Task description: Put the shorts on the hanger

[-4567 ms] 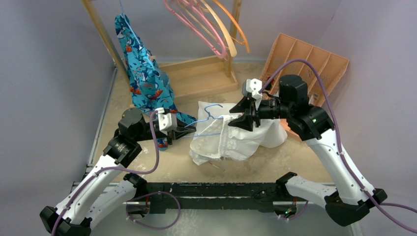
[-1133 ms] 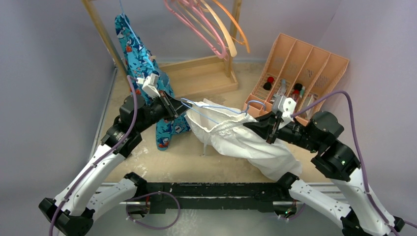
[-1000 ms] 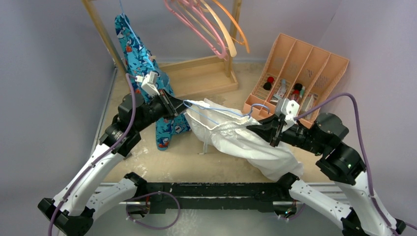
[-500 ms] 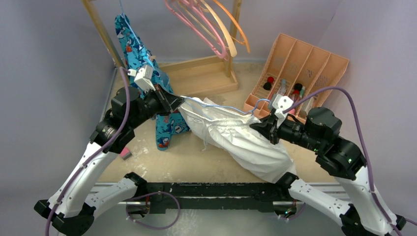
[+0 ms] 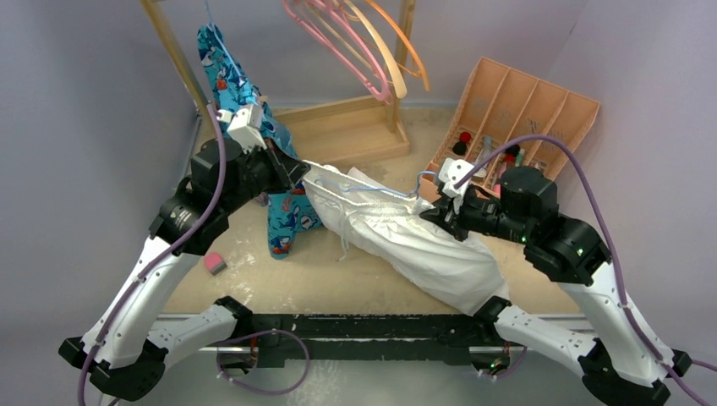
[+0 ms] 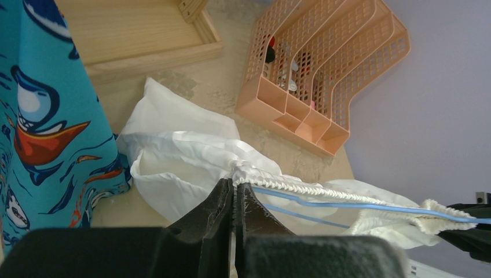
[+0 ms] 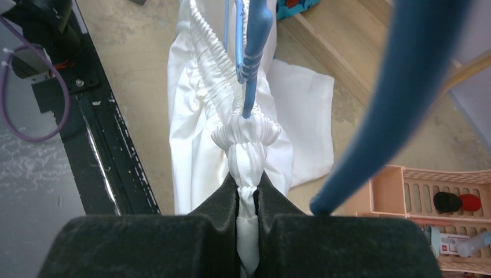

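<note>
We see the shorts [image 5: 397, 233] stretched between the two arms above the table [image 5: 338, 279], waistband taut, legs trailing down toward the near right. The left gripper [image 5: 298, 173] is pinched tight on the left end of the waistband; in its wrist view the fingers [image 6: 223, 202] meet with gathered white fabric at their tips. The right gripper [image 5: 435, 216] clamps the opposite end: in its wrist view a bunch of elastic waistband is squeezed between the pads [image 7: 223, 202], leaving only a narrow gap filled by cloth. The hanger [image 5: 380, 190] runs along the waistband between the grippers, its thin blue wire lying just beside the gathered edge, hook at the right end. Behind the left arm hangs a blue garment [image 5: 245, 118]; a peach basket [image 5: 524, 106] stands at the far right.
</note>
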